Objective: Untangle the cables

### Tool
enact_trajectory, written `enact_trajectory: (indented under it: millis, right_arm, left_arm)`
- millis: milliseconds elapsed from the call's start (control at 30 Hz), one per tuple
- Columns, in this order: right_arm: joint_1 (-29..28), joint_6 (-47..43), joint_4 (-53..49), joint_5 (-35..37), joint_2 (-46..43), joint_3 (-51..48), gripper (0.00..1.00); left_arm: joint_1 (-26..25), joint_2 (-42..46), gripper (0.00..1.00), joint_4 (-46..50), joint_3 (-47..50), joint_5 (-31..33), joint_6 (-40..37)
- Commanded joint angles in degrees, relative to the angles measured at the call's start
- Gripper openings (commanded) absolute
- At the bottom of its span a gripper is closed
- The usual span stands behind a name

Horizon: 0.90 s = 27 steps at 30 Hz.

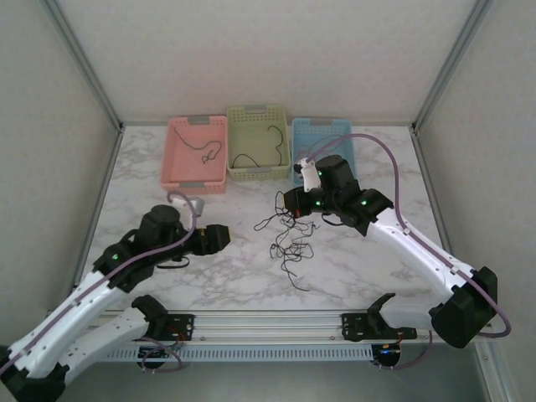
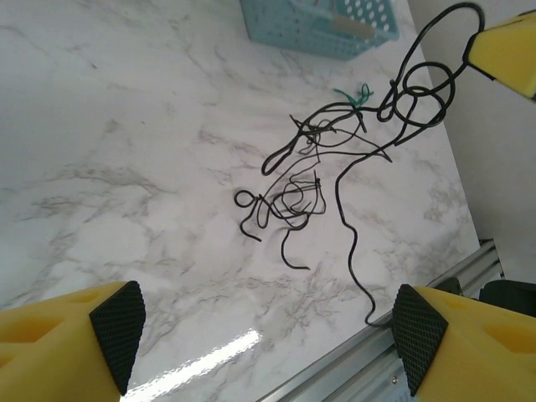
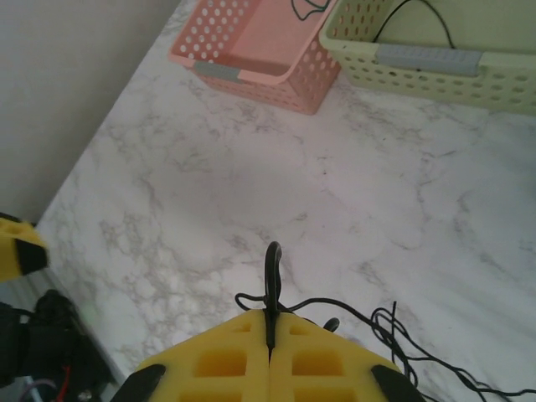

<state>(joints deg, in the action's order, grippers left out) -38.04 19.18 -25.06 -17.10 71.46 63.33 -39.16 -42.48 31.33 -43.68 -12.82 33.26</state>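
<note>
Three baskets stand in a row at 12 o'clock on the marble worktop [image 1: 209, 280] in the top view. Left to right they are the pink basket [image 1: 180, 163], the green basket [image 1: 243, 126] and the blue basket [image 1: 322, 130], the last partly behind the right arm. One dark strand lies in the pink basket and one in the green.
- Cables [image 1: 289, 239]: a loose tangle of thin dark strands on the worktop, near centre.
- Right gripper [image 1: 286, 205]: at 12 o'clock of the tangle, touching its top end.
- Left gripper [image 1: 224, 238]: at 9 o'clock of the tangle, apart from it.

Left wrist view.
- Left gripper [image 2: 266, 335]: spread wide, with one black-padded yellow finger [image 2: 117, 322] at 7 o'clock and the other at 5 o'clock.
- Cables [image 2: 293, 197]: from centre to 1 o'clock, partly on the worktop [image 2: 126, 151], with a short green strand at 1 o'clock.
- Black cable [image 2: 435, 33]: rises to the right gripper's yellow finger [image 2: 507, 54] at 2 o'clock.
- Blue basket [image 2: 285, 25]: at 12 o'clock.
- Metal rail [image 2: 368, 377]: at 5 o'clock.

Right wrist view.
- Right gripper [image 3: 270, 331]: at 6 o'clock, pressed together and pinching the black cable [image 3: 272, 264], whose loop stands up from the seam.
- Cables [image 3: 394, 331]: further strands on the worktop [image 3: 293, 184] at 4 o'clock.
- Pink basket [image 3: 251, 71]: at 12 o'clock.
- Green basket [image 3: 419, 75]: at 1 o'clock.
- Left gripper: one yellow finger [image 3: 17, 247] at the 9 o'clock edge.
</note>
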Motion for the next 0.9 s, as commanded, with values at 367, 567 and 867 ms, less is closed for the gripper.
enact_trajectory:
  millis: [367,567,867]
  right_arm:
    - [2.35,5.86,4.8,-8.11,-1.68,-1.67,0.0]
    - [2.53,6.75,5.17,-8.82,-1.85,-2.03,0.0]
    - [2.75,6.49,4.23,-8.39,-2.13,-1.81,0.0]
  left_arm:
    - [-4.66,-24.5,0.79,-20.05,-1.12,-2.77,-4.09]
    - [-4.7,-30.35,0.71,-23.46,-2.37,-4.34,-4.47]
    - [-4.74,-31.85,0.26,-23.15,-2.87,-4.17,-4.95]
